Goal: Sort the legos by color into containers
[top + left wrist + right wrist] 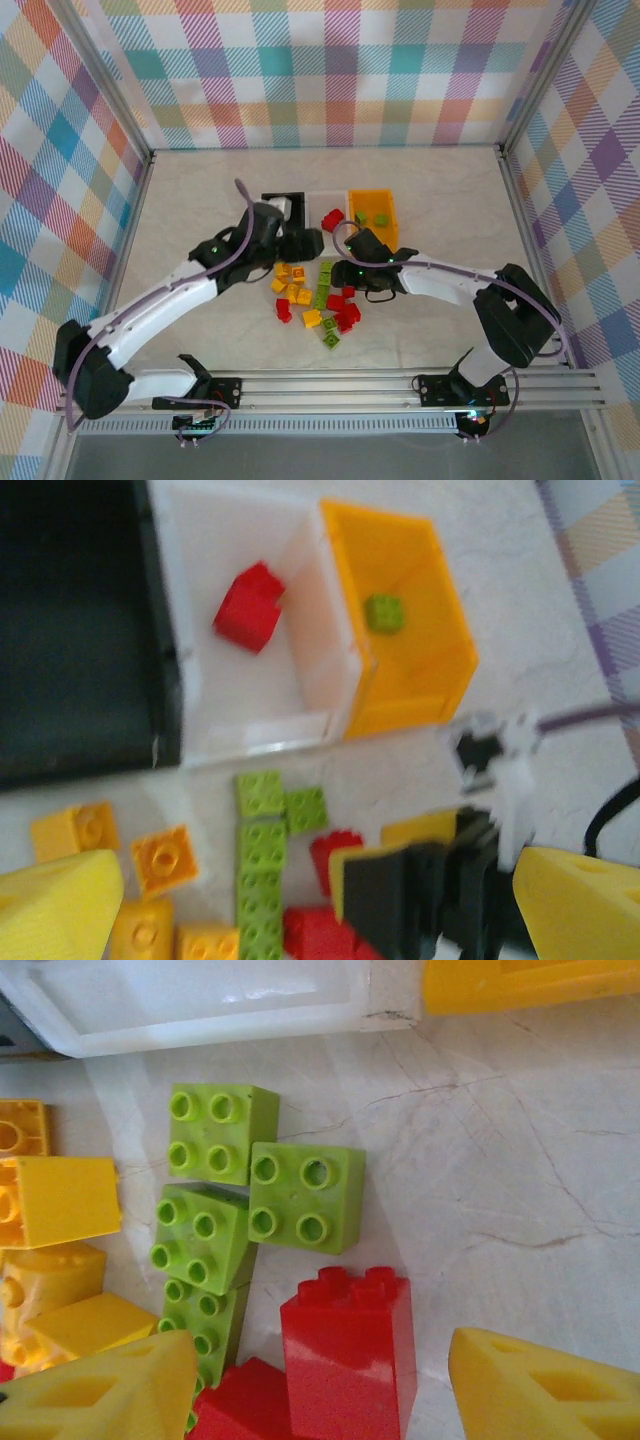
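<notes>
A loose pile of red, lime green and yellow legos (315, 295) lies on the table in front of three containers: a black bin (282, 203), a white bin (322, 196) and an orange bin (372, 196). Two red legos lie in the white bin (300, 640). A green lego (384, 612) lies in the orange bin (440, 660). My left gripper (303, 243) hangs open and empty over the pile's far edge, just before the bins. My right gripper (325, 1390) is low over the pile, its open jaws straddling an upright red lego (350, 1345), with a gap on the right side.
Green legos (307, 1197) sit in a cluster just beyond the red one, with yellow legos (60, 1200) to their left. The white bin's wall (200, 1005) is close ahead. The two grippers are near each other. Checked walls enclose the table on three sides.
</notes>
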